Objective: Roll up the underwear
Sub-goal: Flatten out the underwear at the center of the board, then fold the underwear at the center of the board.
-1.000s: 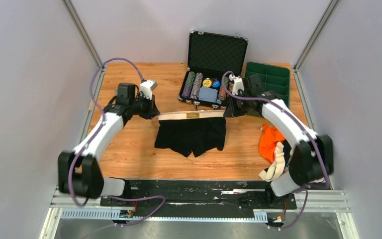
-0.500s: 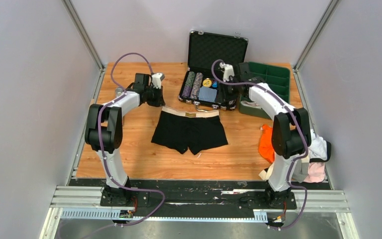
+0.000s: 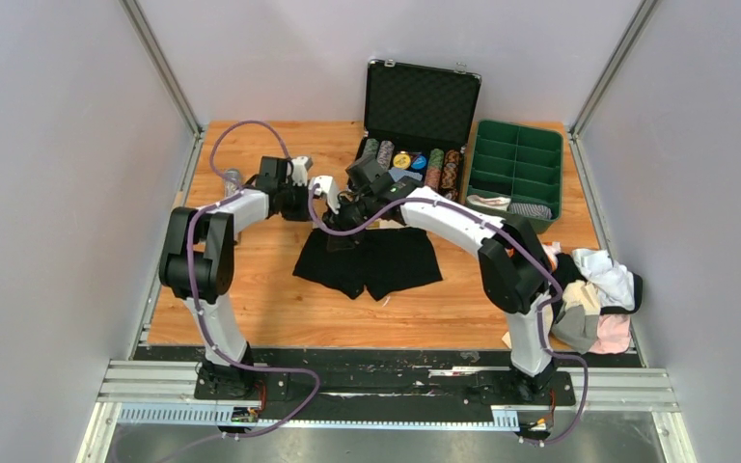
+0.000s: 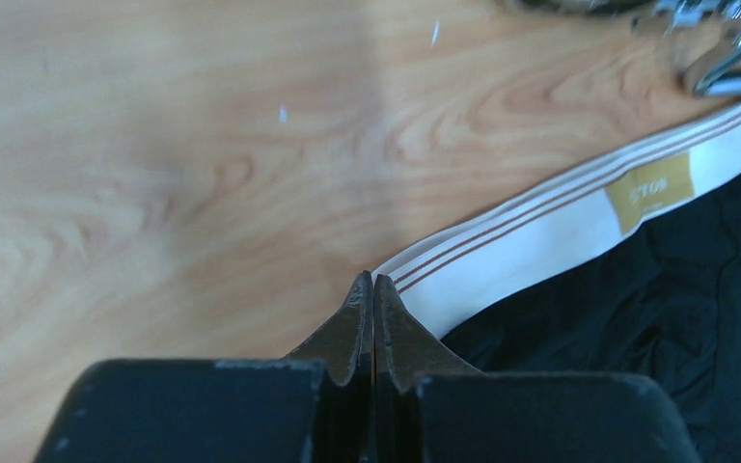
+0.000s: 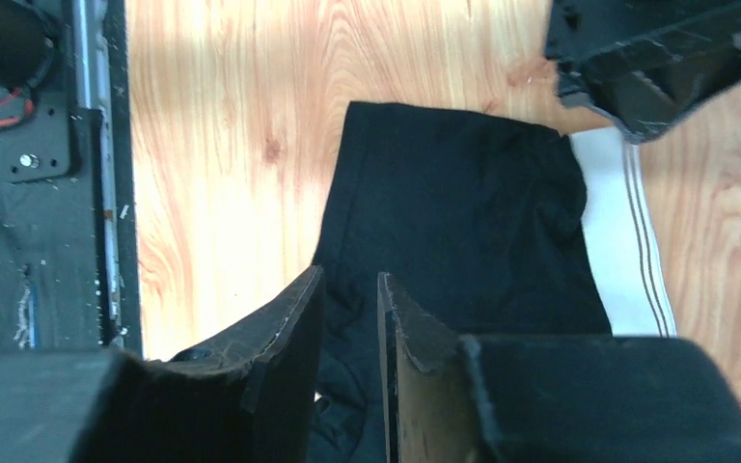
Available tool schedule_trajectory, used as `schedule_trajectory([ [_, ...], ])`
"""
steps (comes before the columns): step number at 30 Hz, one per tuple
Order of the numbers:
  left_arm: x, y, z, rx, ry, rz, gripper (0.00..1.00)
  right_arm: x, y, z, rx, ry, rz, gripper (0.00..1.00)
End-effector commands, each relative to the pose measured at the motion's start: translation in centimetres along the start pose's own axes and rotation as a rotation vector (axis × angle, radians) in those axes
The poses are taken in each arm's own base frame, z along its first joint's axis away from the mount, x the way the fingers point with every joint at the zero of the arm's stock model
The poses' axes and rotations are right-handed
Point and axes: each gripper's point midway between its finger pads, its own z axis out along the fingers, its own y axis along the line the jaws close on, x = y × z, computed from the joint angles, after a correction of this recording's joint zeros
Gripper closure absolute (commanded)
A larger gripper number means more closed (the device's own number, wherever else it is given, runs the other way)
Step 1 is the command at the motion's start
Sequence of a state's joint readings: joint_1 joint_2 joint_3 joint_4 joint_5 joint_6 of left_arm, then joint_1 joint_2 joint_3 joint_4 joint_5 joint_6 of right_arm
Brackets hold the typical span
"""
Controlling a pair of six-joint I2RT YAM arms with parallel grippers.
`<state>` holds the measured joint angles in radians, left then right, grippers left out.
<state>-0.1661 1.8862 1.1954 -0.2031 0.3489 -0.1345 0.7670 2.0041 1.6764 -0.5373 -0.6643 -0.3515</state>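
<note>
Near right lies a pile (image 3: 593, 289) of mixed underwear. Mid-table, black boxers (image 3: 371, 262) lie flat. Over them hovers the right claw (image 5: 347, 280), narrowly parted; the left claw (image 4: 372, 282), pressed shut, meets the waistband (image 4: 540, 231) corner

Wooden table (image 3: 251, 309) carries black boxers (image 3: 386, 265), open chip case (image 3: 420, 101), green tray (image 3: 521, 124), clothes heap (image 3: 590, 295), possibly overhanging edge.

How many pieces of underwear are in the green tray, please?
2: a pale one in the green tray's near-left compartment, and a grey striped one in the compartment just right of it. The tray's near wall may hide part of them, or others.
</note>
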Motion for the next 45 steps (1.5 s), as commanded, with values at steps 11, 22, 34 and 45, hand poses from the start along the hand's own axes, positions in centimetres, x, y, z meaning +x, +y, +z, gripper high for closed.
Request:
schedule_trajectory([
  [11,1.6,1.7,-6.0,-0.179,-0.1,-0.017,1.0,0.3,3.2,4.7,-0.113,0.003,-0.14,0.65],
  [22,1.8,4.5,-0.8,-0.123,0.049,-0.202,1.0,0.4,6.6,10.6,-0.192,-0.014,-0.311,0.58],
  [34,3.3,3.4,-0.9,-0.064,0.054,-0.235,1.0,0.0,6.1,15.0,-0.14,-0.031,-0.432,0.56],
  [45,3.0,3.0,-1.5,-0.058,0.034,-0.231,1.0,0.4,4.6,17.1,-0.073,-0.014,-0.465,0.59],
])
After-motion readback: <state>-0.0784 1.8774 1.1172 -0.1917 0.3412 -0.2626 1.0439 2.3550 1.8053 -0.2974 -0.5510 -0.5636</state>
